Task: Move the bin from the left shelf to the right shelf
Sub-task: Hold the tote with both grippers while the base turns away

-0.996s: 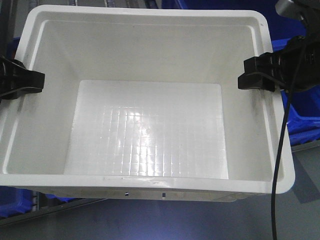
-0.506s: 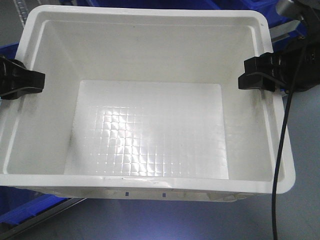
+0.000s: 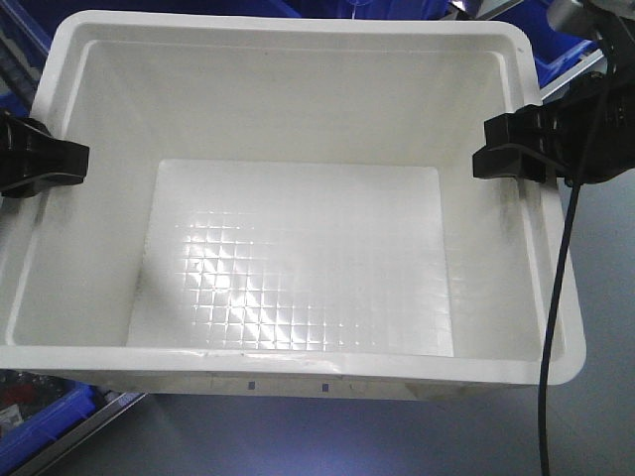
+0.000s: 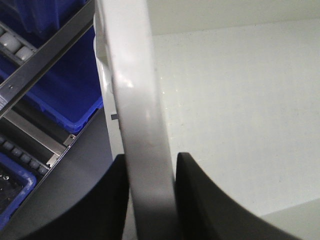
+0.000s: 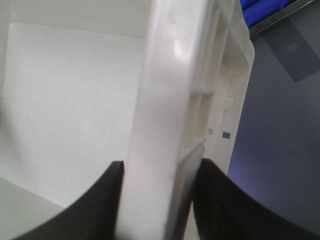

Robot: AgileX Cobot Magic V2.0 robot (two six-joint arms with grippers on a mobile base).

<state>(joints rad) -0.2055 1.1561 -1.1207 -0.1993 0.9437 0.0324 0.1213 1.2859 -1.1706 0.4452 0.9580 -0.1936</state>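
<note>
The large white bin (image 3: 298, 89) fills the front view, empty, with a gridded floor. It is held in the air between my two arms. My left gripper (image 3: 62, 164) is shut on the bin's left rim; in the left wrist view the rim (image 4: 140, 100) runs between the two black fingers (image 4: 200, 195). My right gripper (image 3: 496, 154) is shut on the right rim; in the right wrist view the rim (image 5: 165, 100) sits between the black fingers (image 5: 95, 210). The bin's printed side is hidden.
Blue plastic bins (image 3: 30, 421) and a metal shelf rail show at the lower left, and more blue bins (image 3: 561, 45) at the upper right. Grey floor (image 3: 595, 297) lies below and to the right. A roller rack with blue bins (image 4: 55, 95) shows in the left wrist view.
The background has slid left and down behind the bin: blue bins on the right gave way to grey floor. Both grippers keep the same hold on the rims.
</note>
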